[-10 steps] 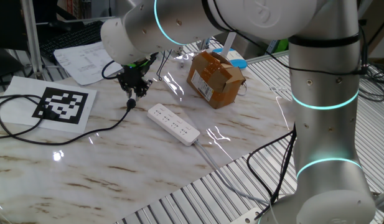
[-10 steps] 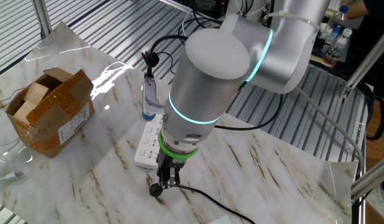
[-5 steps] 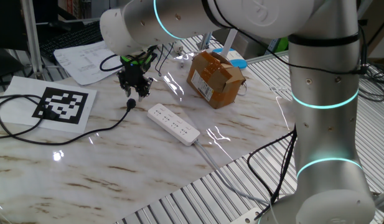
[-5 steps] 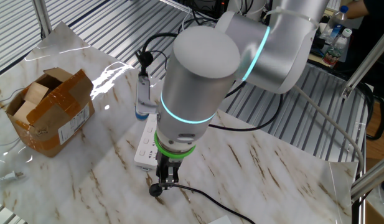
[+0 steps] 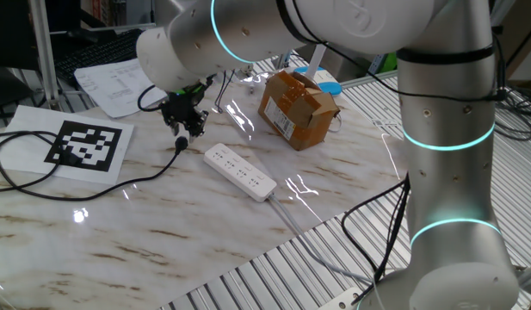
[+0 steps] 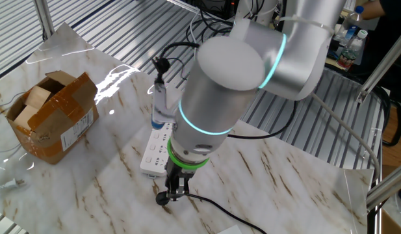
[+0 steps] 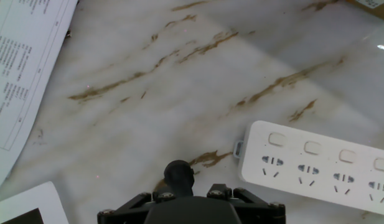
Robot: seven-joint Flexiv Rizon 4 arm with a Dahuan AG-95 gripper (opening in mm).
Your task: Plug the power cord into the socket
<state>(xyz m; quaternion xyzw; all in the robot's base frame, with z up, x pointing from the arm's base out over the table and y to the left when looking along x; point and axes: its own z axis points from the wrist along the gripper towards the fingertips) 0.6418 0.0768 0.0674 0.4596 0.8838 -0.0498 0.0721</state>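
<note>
Marble spreads under everything you see: the table (image 5: 162,232) is a pale veined slab with ribbed metal around it. Your arm (image 5: 437,129) is the biggest thing on it, a silver column with glowing teal rings, reaching over toward ten o'clock in one fixed view and pointing its hand straight down.

At about one o'clock from the middle of that view sits a brown cardboard box (image 5: 297,108), flaps partly open, well apart from the hand. At nine o'clock lies a sheet printed with a black-and-white marker (image 5: 86,145), and printed papers (image 5: 119,86) lie beyond it at eleven o'clock.

Next comes the socket (image 5: 239,172), a long white strip lying flat on the marble near the centre, its row of outlets facing up; in the hand view it fills the four o'clock corner (image 7: 316,165).

The power cord (image 5: 41,185) trails in a loop from nine o'clock across the marble, and its small round black plug (image 7: 178,176) rests on the table just beside the strip's near end, not in any outlet.

Your claw (image 5: 187,129) hangs directly over that plug. Its fingers stand apart and do not grip the plug.
</note>
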